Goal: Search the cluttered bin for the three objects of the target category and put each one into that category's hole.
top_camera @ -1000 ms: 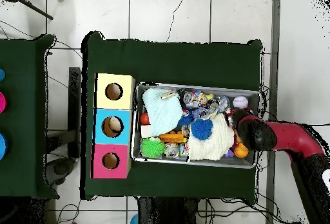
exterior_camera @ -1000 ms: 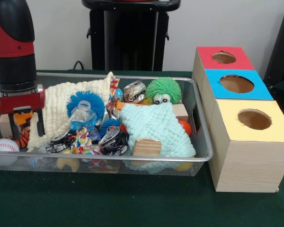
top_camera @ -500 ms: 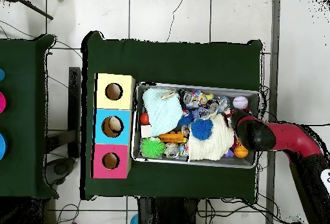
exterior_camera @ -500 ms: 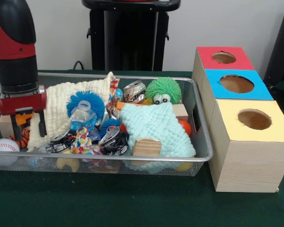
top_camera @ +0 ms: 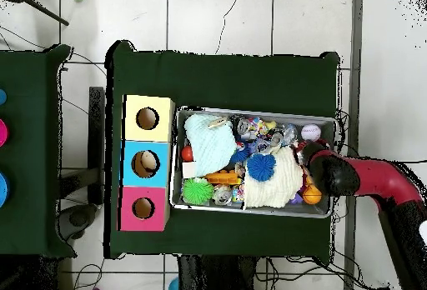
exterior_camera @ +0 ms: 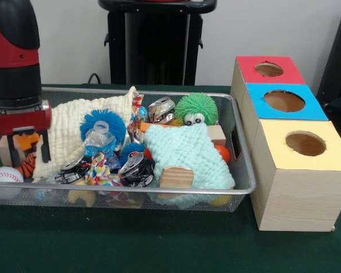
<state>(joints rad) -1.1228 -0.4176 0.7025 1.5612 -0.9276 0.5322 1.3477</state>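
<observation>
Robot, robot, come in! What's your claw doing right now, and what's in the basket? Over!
Gripper open, down in the bin's end farthest from the boxes, astride an orange toy. Red box's hole empty. Cream cloth and mint cloth cover much clutter.

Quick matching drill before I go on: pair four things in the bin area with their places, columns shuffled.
Things:
1. green spiky ball
2. white baseball
3. pale blue knitted cloth
4. gripper

Places (front view):
A. the bin's front left corner
B. far side of the bin, towards the boxes
C. over the bin's left end, beside the cream cloth
D. spread over the clutter in the right half

Pairs: 1-B, 2-A, 3-D, 4-C
</observation>
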